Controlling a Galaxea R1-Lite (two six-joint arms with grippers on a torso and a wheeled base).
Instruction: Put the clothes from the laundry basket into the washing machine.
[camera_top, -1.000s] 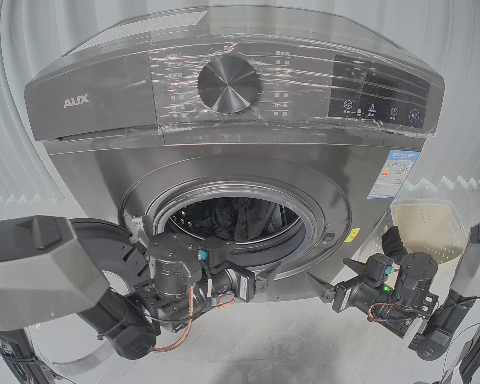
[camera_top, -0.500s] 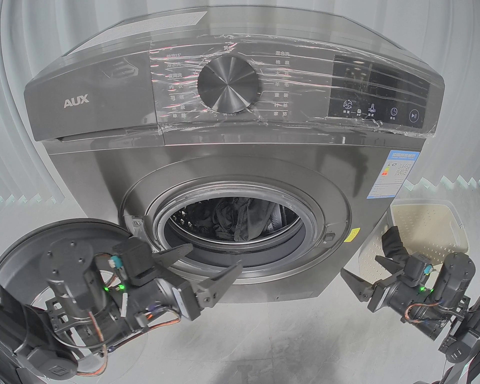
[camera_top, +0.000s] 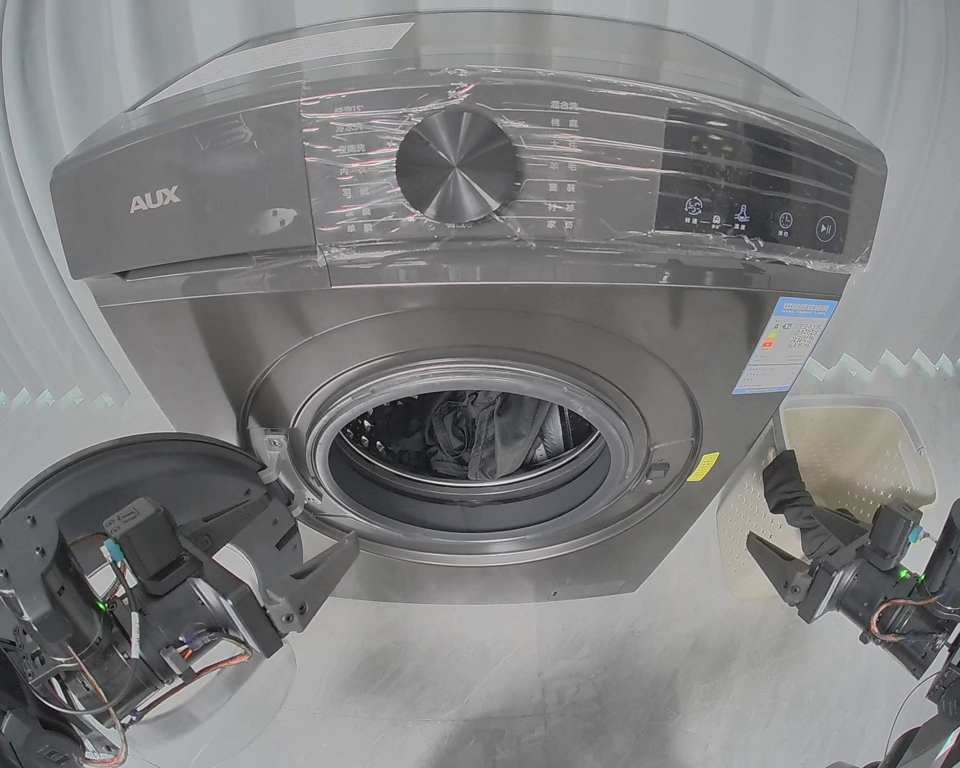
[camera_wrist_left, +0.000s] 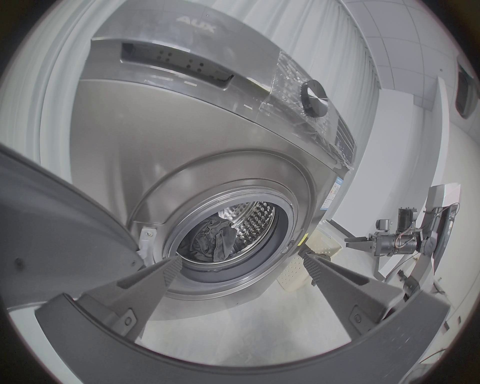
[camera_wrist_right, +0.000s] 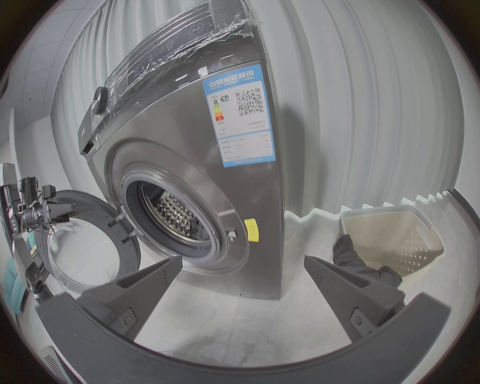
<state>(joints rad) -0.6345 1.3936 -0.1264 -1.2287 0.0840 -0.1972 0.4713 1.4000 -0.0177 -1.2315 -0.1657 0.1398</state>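
Right gripper (camera_top: 787, 541), wide open and empty, is just beside a dark garment (camera_top: 792, 492) draped over the laundry basket (camera_top: 850, 403), its length crossing the rim. Left gripper (camera_top: 308, 522), equally spread and empty, faces the washing machine (camera_top: 480, 300).

1. Washing machine (camera_top: 470, 300) is standing open before left gripper's (camera_top: 305, 530) jaws, dark clothes (camera_top: 470, 437) lying inside.
2. Cream laundry basket (camera_top: 880, 445) is sitting beside right gripper's (camera_top: 775, 572) jaws, dark garment (camera_top: 795, 495) draping its rim.
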